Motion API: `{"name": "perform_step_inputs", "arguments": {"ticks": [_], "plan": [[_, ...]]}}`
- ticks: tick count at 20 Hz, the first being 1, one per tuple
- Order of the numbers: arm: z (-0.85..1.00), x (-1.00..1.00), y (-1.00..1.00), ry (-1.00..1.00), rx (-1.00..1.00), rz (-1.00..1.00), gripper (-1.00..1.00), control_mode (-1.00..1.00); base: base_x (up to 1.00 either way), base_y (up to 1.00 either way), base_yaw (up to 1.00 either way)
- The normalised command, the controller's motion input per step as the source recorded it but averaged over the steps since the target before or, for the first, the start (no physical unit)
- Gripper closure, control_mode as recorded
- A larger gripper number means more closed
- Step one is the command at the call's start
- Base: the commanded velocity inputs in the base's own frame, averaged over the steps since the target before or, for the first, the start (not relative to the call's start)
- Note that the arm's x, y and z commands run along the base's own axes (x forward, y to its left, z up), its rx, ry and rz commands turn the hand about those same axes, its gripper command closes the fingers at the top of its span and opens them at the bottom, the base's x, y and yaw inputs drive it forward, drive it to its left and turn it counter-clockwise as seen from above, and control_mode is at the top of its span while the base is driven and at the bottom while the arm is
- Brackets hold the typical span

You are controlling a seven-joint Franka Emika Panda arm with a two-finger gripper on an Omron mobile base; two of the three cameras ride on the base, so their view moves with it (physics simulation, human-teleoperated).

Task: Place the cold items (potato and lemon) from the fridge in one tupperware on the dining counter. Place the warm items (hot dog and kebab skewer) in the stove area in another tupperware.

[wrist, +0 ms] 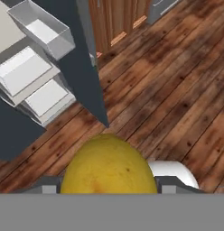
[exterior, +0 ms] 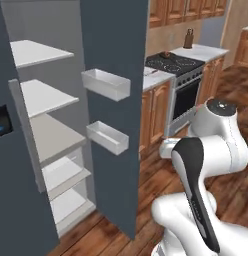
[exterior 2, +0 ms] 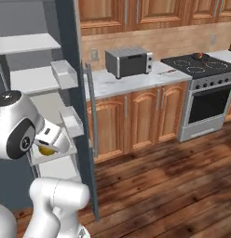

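A yellow lemon (wrist: 108,169) fills the bottom middle of the hand view, and my gripper (wrist: 107,188) is shut on it, with grey finger parts showing at either side. In the right base view the lemon (exterior 2: 45,150) hangs under the gripper (exterior 2: 47,145) at the left, just in front of the open fridge (exterior 2: 29,69) and above the wooden floor. The fridge shelves (exterior: 43,97) that I can see are bare. Potato and tupperware are out of view.
The dark fridge door (exterior: 116,115) stands open with two white door bins (exterior: 106,84). Right of it run wooden cabinets, a white counter with a toaster (exterior 2: 129,61), and the stove (exterior 2: 201,67). Wooden floor (wrist: 177,90) lies open below the hand.
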Motion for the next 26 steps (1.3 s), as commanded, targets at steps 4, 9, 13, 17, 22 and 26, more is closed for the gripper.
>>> {"name": "perform_step_inputs", "arguments": {"ticks": [4,9,13,17,22,26], "plan": [[0.00,0.00,0.00,0.00,0.00,0.00,1.00,1.00,-0.46,0.00,-0.67],[0.00,0.00,0.00,0.00,0.00,0.00,1.00,1.00,-0.33,0.00,-0.72],[0.00,0.00,0.00,0.00,0.00,0.00,1.00,1.00,-0.22,0.00,-0.68],[0.00,0.00,0.00,0.00,0.00,0.00,1.00,1.00,-0.38,0.00,-0.76],[0.00,0.00,0.00,0.00,0.00,0.00,1.00,1.00,-0.44,-0.01,-0.79],[0.00,0.00,0.00,0.00,0.00,0.00,1.00,1.00,0.00,-0.30,-0.60]]}}
